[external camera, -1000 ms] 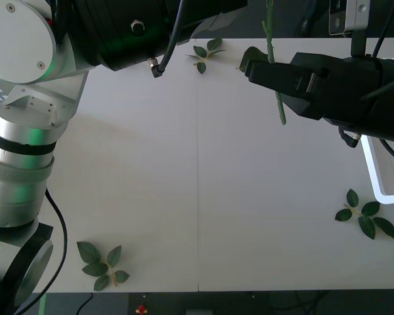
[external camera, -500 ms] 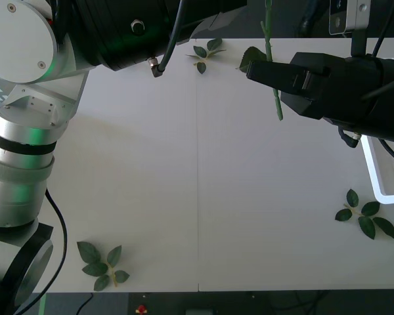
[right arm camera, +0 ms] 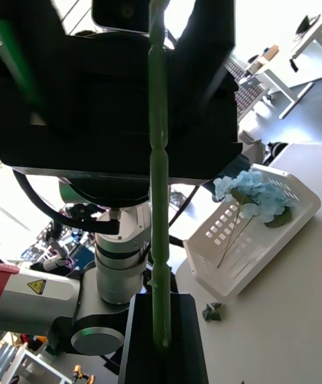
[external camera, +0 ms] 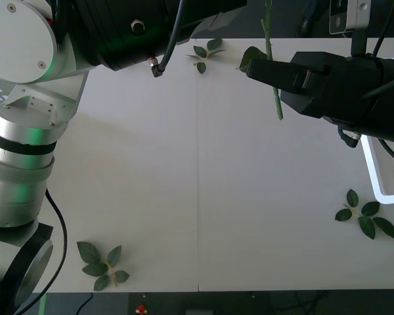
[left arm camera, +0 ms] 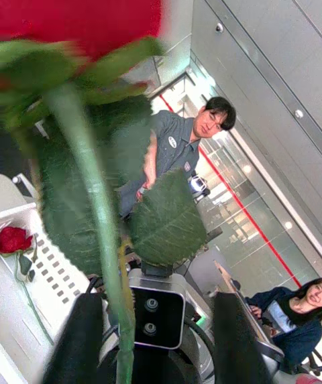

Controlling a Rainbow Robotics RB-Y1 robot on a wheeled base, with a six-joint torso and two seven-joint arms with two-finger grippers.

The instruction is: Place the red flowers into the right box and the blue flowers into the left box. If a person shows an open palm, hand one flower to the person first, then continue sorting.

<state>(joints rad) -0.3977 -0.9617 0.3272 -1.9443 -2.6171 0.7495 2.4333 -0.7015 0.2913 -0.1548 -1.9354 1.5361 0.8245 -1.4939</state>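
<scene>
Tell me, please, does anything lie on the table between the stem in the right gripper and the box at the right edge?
Nothing visible does. The right gripper is shut on the green stem above bare table. The right box lies partly under that arm. A leaf sprig lies beside the box, off the direct path.

Bright, backlit glare; blurred close foreground
</scene>
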